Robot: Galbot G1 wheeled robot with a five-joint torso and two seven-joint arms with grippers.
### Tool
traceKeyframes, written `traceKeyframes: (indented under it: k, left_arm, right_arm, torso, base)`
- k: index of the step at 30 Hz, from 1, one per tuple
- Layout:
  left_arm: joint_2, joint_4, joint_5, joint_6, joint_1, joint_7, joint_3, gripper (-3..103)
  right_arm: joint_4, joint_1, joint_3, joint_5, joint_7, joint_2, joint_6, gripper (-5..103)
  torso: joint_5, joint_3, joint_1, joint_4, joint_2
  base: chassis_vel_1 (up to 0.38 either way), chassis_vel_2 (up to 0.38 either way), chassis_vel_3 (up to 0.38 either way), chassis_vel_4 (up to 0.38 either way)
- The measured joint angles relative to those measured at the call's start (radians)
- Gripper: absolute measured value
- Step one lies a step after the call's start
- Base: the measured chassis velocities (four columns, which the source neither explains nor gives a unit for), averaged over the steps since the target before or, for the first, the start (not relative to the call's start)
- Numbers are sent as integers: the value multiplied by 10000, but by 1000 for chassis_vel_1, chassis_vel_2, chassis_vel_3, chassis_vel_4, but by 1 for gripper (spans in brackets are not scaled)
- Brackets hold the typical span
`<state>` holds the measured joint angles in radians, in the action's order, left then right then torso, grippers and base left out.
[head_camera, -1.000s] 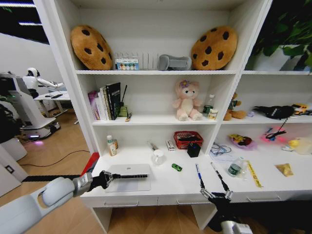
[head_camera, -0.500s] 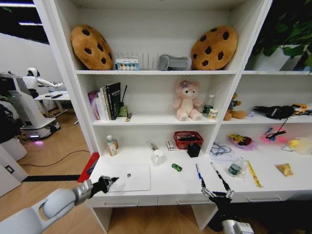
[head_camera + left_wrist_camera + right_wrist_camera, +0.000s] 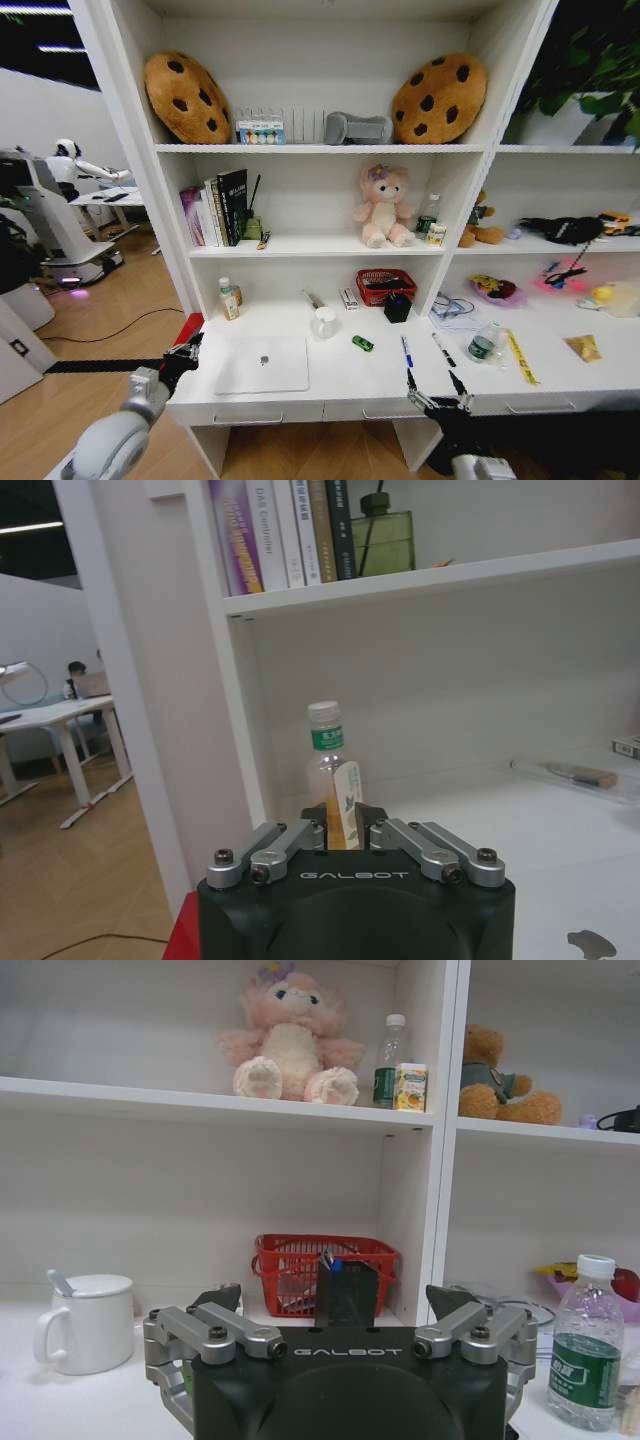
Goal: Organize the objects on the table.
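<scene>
On the table [image 3: 350,385] lay one silver laptop [image 3: 263,364], one tiny green toy [image 3: 362,343], two pens [image 3: 407,351], one yellow strip [image 3: 520,357], one yellow packet [image 3: 583,347] and one white mug [image 3: 324,321]. Two cookie cushions [image 3: 186,96] sat on the top shelf, and one gripper [image 3: 185,356] hung at the table's front edge, the other over its left edge.

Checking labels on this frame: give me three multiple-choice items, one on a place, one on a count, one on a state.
1. Where is the green toy?
A. on the laptop
B. on the table right of the laptop
C. in the red basket

2. How many pens lie on the table?
A. one
B. two
C. four

3. The laptop's lid is:
A. closed
B. open
C. removed

Answers:
1 B: it sits on the table, right of the laptop.
2 B: the blue pen and the black pen.
3 A: the silver lid lies flat, logo up.
</scene>
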<state>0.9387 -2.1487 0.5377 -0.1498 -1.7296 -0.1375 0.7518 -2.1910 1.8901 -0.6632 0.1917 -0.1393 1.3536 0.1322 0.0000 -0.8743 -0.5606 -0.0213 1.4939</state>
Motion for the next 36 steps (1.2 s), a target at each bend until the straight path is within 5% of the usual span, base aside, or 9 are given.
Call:
traceKeyframes:
  k: [2, 5, 8, 10, 11, 13, 22, 36]
  left_arm:
    - [241, -90, -97, 26, -157, 60, 132, 20]
    - [1902, -779, -912, 277, -1188, 561, 897, 36]
    - [2492, -1158, -1217, 473, -1718, 771, 1054, 47]
    - [2573, -1225, -1346, 542, -1806, 813, 1095, 47]
    - [2684, -1349, -1607, 677, -1895, 883, 1237, 58]
    - [2745, -1426, -1688, 713, -1911, 906, 1328, 58]
    - [4088, -2348, -1814, 229, -2082, 781, 1135, 96]
    - [5077, -2753, -2645, 348, -2688, 865, 796, 100]
  right_arm:
    - [-52, 4, 1, 10, 12, -26, -28, 100]
    - [-258, 76, 68, -12, 200, -105, -69, 100]
    - [-278, 148, 131, 4, 416, -155, -25, 100]
    - [-279, 167, 150, 5, 495, -177, 6, 100]
    - [-278, 185, 212, 52, 587, -221, 71, 100]
    - [-278, 185, 239, 82, 619, -238, 110, 100]
    - [-277, 70, 387, 374, 1003, -324, 446, 100]
    - [-127, -211, 550, 360, 986, -556, 183, 100]
  torso:
    - [0, 0, 0, 0, 0]
    - [0, 0, 1, 1, 0]
    - [3, 0, 1, 1, 0]
    - [2, 1, 1, 1, 0]
    - [2, 0, 2, -3, 0]
    - [3, 0, 1, -6, 0]
    - [0, 0, 1, -3, 0]
    - [0, -1, 1, -2, 0]
  base:
    - [0, 0, 0, 0]
    - [0, 0, 0, 0]
    - [0, 0, 0, 0]
    - [0, 0, 0, 0]
    - [0, 0, 0, 0]
    - [0, 0, 0, 0]
    - [0, 0, 0, 0]
    - [0, 0, 0, 0]
